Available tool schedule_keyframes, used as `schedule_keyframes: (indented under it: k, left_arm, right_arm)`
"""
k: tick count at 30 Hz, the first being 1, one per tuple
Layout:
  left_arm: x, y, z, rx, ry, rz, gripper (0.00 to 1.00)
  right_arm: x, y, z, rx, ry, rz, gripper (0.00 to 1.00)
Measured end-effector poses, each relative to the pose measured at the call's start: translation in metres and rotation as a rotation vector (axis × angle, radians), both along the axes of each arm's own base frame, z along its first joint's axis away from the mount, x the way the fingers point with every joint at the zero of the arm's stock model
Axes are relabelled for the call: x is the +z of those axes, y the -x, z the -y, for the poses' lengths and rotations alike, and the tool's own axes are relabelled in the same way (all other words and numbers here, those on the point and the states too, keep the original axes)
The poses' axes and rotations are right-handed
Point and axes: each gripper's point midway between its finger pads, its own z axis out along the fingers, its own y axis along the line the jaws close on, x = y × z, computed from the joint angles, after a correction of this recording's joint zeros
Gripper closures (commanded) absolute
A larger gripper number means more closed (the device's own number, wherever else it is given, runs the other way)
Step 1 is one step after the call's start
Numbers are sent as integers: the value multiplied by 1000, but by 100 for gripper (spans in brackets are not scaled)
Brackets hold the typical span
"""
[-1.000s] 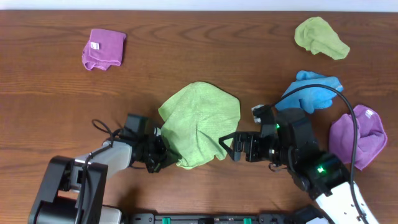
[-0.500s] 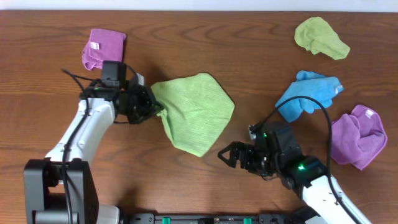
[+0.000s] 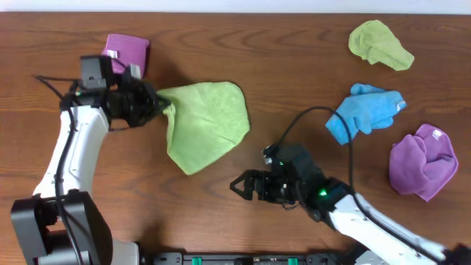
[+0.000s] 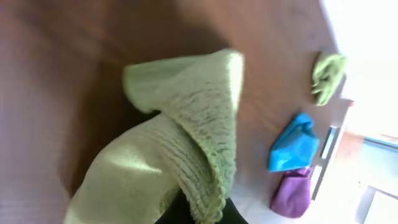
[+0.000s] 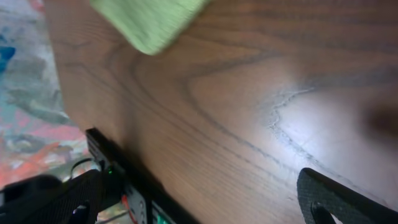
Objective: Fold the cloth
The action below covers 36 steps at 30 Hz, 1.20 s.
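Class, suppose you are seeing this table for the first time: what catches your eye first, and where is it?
The large green cloth left of centre stands out, pinched at one corner by the left end effector. The right end effector hangs open over bare wood near the front edge. A blue cloth lies crumpled at the right.

1. The lime-green cloth [image 3: 202, 125] lay rumpled and roughly triangular, with one corner bunched up in the closed left gripper [image 3: 157, 109].
2. It fanned out flat from those fingers [image 4: 174, 215], and its far tip was well apart from the spread right gripper [image 3: 240, 185].
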Motion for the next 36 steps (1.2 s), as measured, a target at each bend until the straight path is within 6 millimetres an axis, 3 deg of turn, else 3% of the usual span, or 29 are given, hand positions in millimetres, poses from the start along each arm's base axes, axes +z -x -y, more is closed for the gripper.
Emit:
schedule_keyframes:
  k: [6,16,23,30,33,36]
  left_arm:
    - [48,-26,-1,-7,-4,127,94]
    - [52,-27,-1,-11,-2,141,94]
    - [80,-40,-2,-10,-6,215,94]
    - [92,-44,-2,-10,-6,243,94]
    - [92,-43,-2,-10,-5,241,94]
    - [92,-44,-2,-10,-5,242,94]
  right_arm:
    - [-7,-22,-24,-28,-63,46,4]
    - [-15,-55,-47,-98,-146,123,7]
    - [-8,-56,-52,-94,-183,134,7]
    - [-27,-76,-50,-196,-124,158,11]
    - [-31,-94,-67,-197,-146,164,11]
    - [-21,-113,-102,-148,-208,173,11]
